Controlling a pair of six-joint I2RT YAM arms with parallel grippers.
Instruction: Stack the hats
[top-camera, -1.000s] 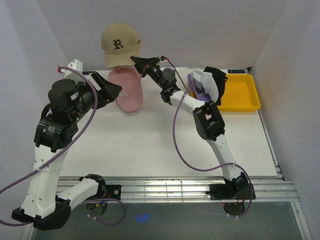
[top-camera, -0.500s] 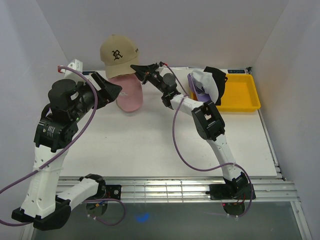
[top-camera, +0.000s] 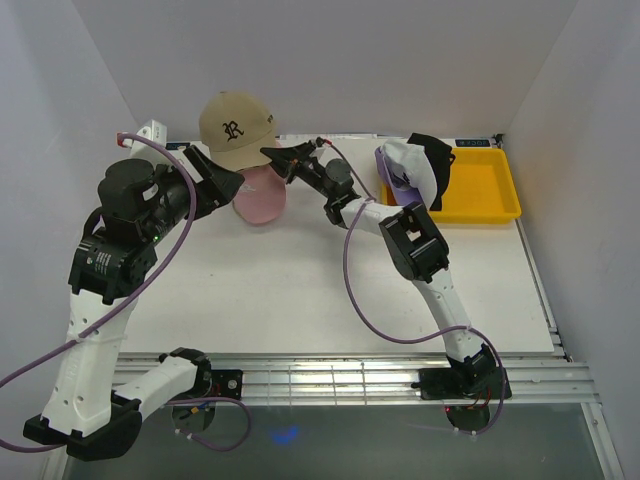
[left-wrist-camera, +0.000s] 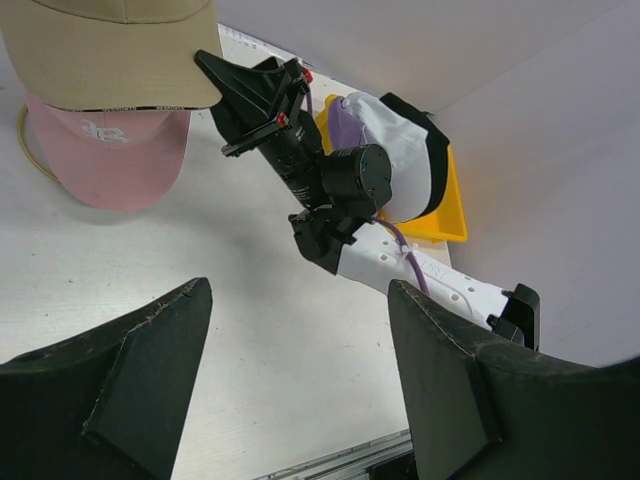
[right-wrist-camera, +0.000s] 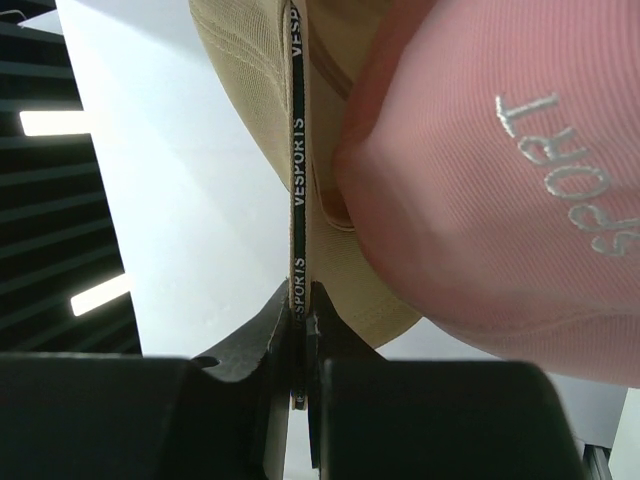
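A tan cap with a dark letter R sits over the crown of a pink cap, which rests on the white counter near its back edge. The right pincer, just right of the pink cap's top, is pressed together on the tan cap's lower rim; the wrist view shows the fabric edge pinched between its black fingers. The left pincer hangs just left of the pink cap, spread wide and holding nothing. Well to the right of the pink cap, a white cap, a purple cap and a black cap sit nested together at the near end of a yellow tray.
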